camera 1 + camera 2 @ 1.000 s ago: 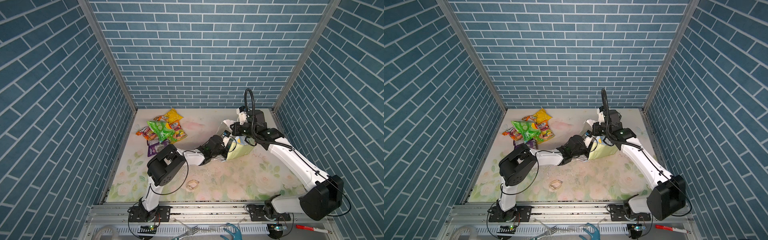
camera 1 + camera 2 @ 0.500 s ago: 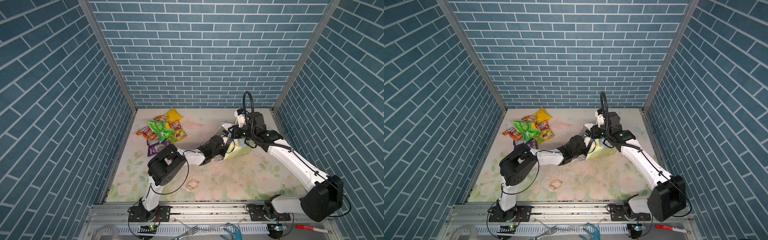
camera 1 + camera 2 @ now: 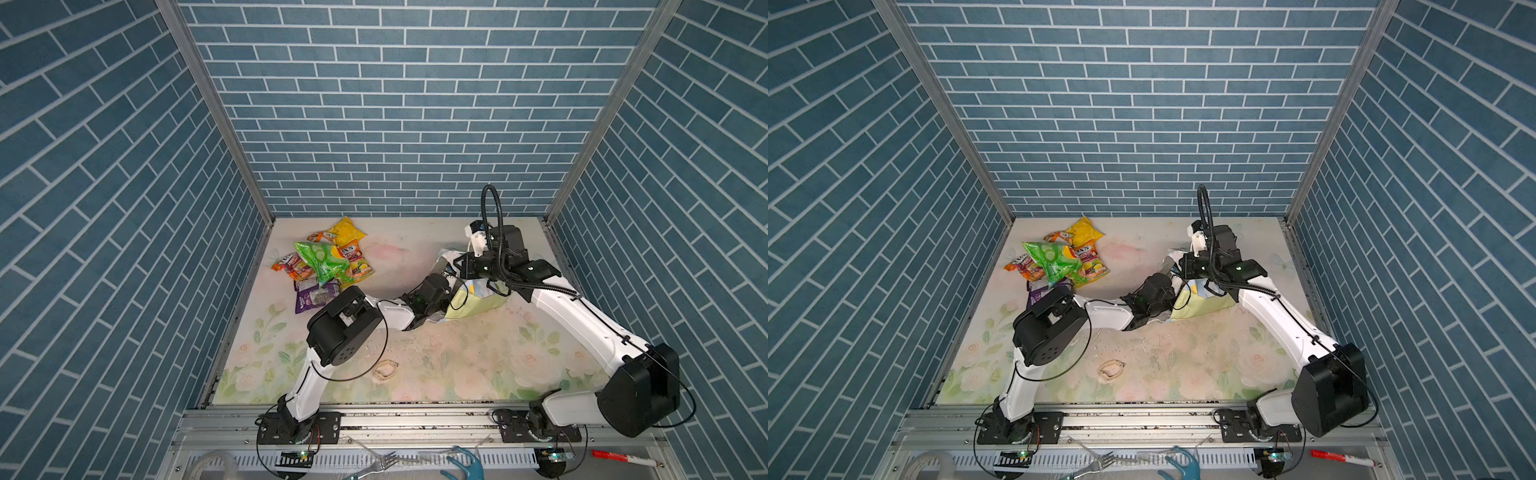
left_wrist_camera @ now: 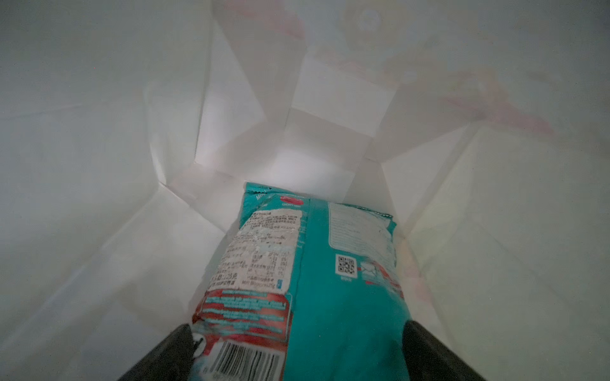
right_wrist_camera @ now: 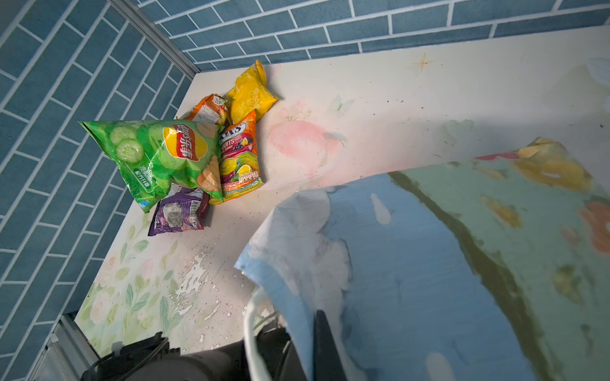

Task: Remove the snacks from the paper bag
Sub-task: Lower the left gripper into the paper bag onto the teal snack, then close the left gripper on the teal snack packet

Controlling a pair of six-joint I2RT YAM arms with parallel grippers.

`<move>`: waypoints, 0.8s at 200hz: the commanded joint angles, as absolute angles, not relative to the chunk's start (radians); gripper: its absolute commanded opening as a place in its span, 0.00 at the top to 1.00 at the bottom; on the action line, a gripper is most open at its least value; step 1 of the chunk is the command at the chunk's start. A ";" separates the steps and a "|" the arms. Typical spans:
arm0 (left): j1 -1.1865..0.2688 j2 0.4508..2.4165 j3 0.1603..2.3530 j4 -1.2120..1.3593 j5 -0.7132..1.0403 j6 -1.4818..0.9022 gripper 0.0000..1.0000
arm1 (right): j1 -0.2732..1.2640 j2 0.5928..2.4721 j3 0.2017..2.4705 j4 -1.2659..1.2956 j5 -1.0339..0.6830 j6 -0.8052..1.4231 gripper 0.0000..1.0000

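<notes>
Snack packet [image 4: 330,280] inside paper bag [image 4: 99,132]

The paper bag [image 5: 429,264] is thin matt paper, colour-printed outside and plain white inside, with sharp fold creases and a crumpled rim. The teal packet [image 4: 330,297] is glossy plastic film, wrinkled along its seam. The green bag [image 5: 158,155], yellow packet [image 5: 251,92] and purple packet [image 5: 180,214] are likewise shiny, crinkled plastic film. The tabletop [image 5: 379,109] carries a matt floral print, scuffed and flaked to white in patches. The walls [image 3: 395,124] show a flat, matt brick print. The corner posts [image 3: 216,108] are bare brushed metal. The arm links [image 3: 582,320] are smooth white plastic; the joint housings [image 3: 345,328] are smooth black plastic.
</notes>
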State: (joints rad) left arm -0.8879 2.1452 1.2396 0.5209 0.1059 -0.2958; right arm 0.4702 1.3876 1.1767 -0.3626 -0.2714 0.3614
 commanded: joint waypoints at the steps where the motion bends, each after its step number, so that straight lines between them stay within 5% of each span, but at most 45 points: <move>1: -0.888 2.207 1.279 0.495 0.176 -0.337 0.01 | 0.469 1.391 1.168 -0.260 -0.322 0.371 1.00; 19: -0.888 2.249 1.306 0.519 0.214 -0.380 0.03 | 0.468 1.398 1.163 -0.242 -0.327 0.378 1.00; 54: -0.887 2.311 1.361 0.517 0.246 -0.430 0.31 | 0.468 1.399 1.157 -0.235 -0.331 0.377 1.00; 77: -0.884 2.324 1.386 0.495 0.241 -0.430 0.52 | 0.467 1.399 1.150 -0.233 -0.330 0.374 1.00; 105: -0.881 2.301 1.382 0.467 0.231 -0.420 0.91 | 0.467 1.395 1.143 -0.260 -0.304 0.359 1.00; 160: -0.869 2.185 1.307 0.446 0.152 -0.371 1.00 | 0.465 1.373 1.122 -0.310 -0.230 0.343 1.00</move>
State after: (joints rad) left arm -0.8772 2.2433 1.3407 0.5182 0.1955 -0.3965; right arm 0.4644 1.4006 1.1358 -0.3073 -0.2687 0.3599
